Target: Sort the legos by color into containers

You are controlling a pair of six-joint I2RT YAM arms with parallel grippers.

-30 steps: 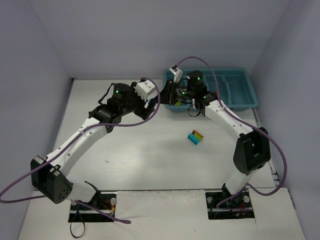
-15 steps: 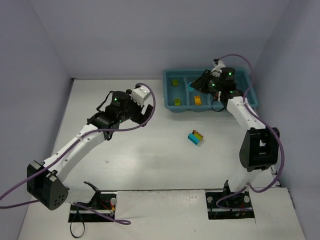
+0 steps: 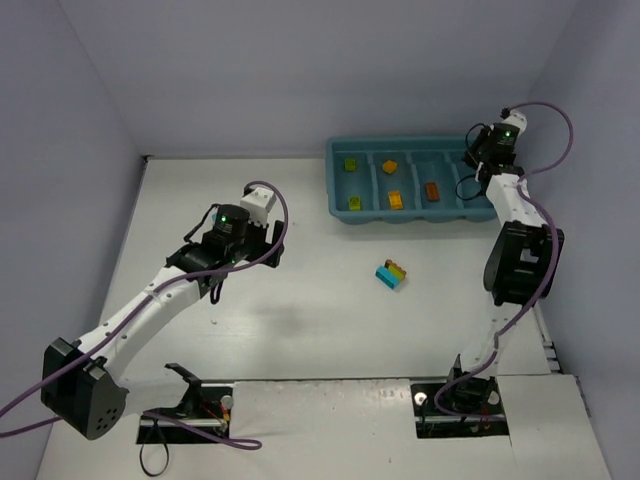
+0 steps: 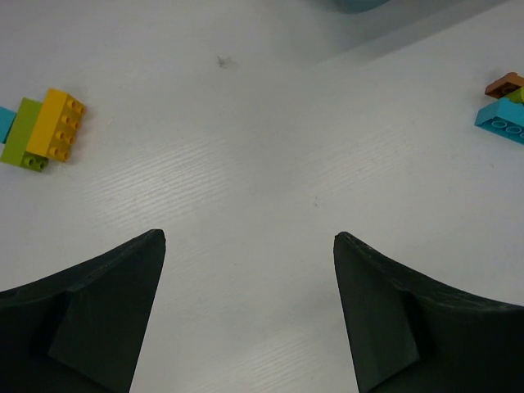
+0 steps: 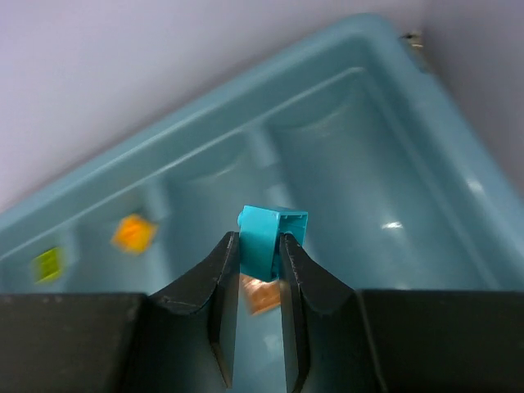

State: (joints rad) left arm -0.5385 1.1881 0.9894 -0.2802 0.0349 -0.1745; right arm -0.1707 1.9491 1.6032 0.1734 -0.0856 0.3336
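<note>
Overhead, the teal tray [image 3: 410,218] lies at the far right of the table [image 3: 300,330], with its right end near the side wall and its near rim facing open tabletop. Four compartments run side by side. Counted from the left:
- two green bricks [image 3: 350,165]
- two yellow-to-orange bricks [image 3: 395,199]
- one orange brick [image 3: 431,190]
- the rightmost compartment is partly covered by the right arm

Right gripper [image 5: 258,241]: the fingers are closed on one cyan brick [image 5: 274,228], held above the tray's right end. Which compartment lies directly beneath cannot be told.

Left gripper [image 4: 248,239]: the fingers stand wide apart and hold nothing, over bare tabletop left of the tray and well apart from it.

Loose items: one multicoloured clump [image 3: 392,274] lies on the table near of the tray, apart from its rim and from both arms. The left wrist view shows a yellow-green-cyan clump [image 4: 41,127] at its left edge and a cyan-green-brown clump [image 4: 503,110] at its right edge. Neither touches the fingers.
</note>
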